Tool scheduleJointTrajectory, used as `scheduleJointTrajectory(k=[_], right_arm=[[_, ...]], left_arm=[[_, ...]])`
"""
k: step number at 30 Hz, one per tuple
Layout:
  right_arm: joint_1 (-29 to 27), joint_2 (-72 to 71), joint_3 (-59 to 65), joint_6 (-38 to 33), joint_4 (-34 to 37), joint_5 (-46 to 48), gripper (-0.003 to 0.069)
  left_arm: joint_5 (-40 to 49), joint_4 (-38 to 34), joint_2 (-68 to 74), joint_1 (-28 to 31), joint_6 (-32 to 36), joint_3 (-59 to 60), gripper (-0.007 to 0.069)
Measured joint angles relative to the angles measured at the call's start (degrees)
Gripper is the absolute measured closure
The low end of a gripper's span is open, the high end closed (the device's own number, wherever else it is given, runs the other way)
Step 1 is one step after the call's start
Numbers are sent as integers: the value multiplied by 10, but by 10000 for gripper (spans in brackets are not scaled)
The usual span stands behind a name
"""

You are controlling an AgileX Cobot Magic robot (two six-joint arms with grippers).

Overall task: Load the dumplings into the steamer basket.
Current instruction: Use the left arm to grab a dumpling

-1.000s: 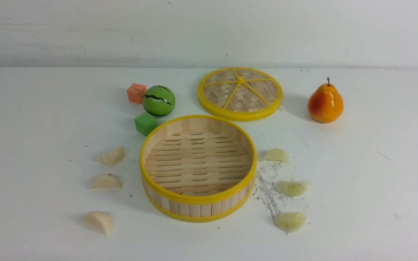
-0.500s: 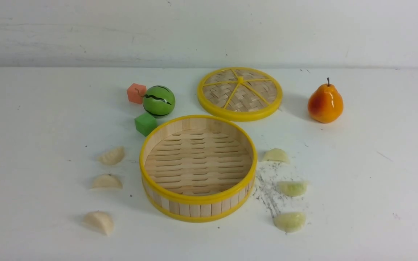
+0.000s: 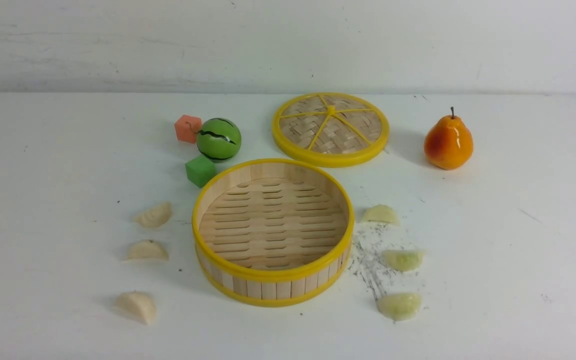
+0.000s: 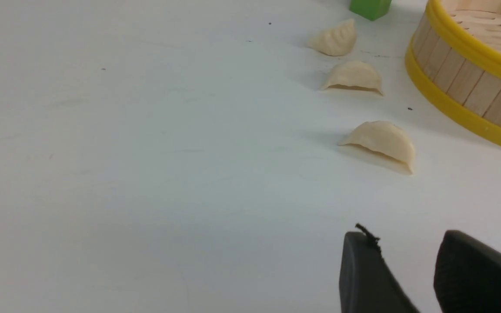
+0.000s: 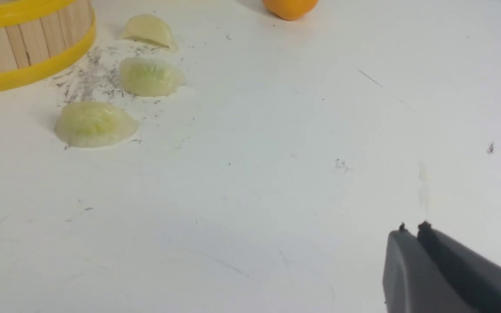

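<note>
1. Steamer basket (image 3: 273, 287): worktop (image 3: 43, 150) ctr, empty.
2. Cream dumplings (image 3: 147, 250) x3: basket's 9 o'clock, on worktop.
3. Green dumplings (image 3: 403, 260) x3: 3 o'clock.
4. L jaws: spread, empty.
5. R jaws: pressed together, empty.

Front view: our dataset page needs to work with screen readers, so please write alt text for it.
An empty steamer basket sits on a white table, three cream dumplings in a row to its left, three green dumplings to its right. Behind lie its lid, a pear, a toy watermelon, an orange cube and a green cube.
</note>
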Motion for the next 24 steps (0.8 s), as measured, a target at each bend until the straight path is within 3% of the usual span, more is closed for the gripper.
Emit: scheduleJointTrajectory(k=[6, 16, 21, 24], right_arm=[[0, 0, 5, 0, 0, -46, 617], [0, 0, 5, 1, 0, -362, 606], [0, 0, 5, 68, 0, -488, 598], [0, 0, 5, 122, 0, -530, 596]], left_arm=[[-45, 0, 0, 0, 0, 1, 386], [-390, 23, 0, 0, 0, 1, 386], [-506, 23, 0, 0, -1, 1, 386], [-537, 23, 0, 0, -39, 1, 386]])
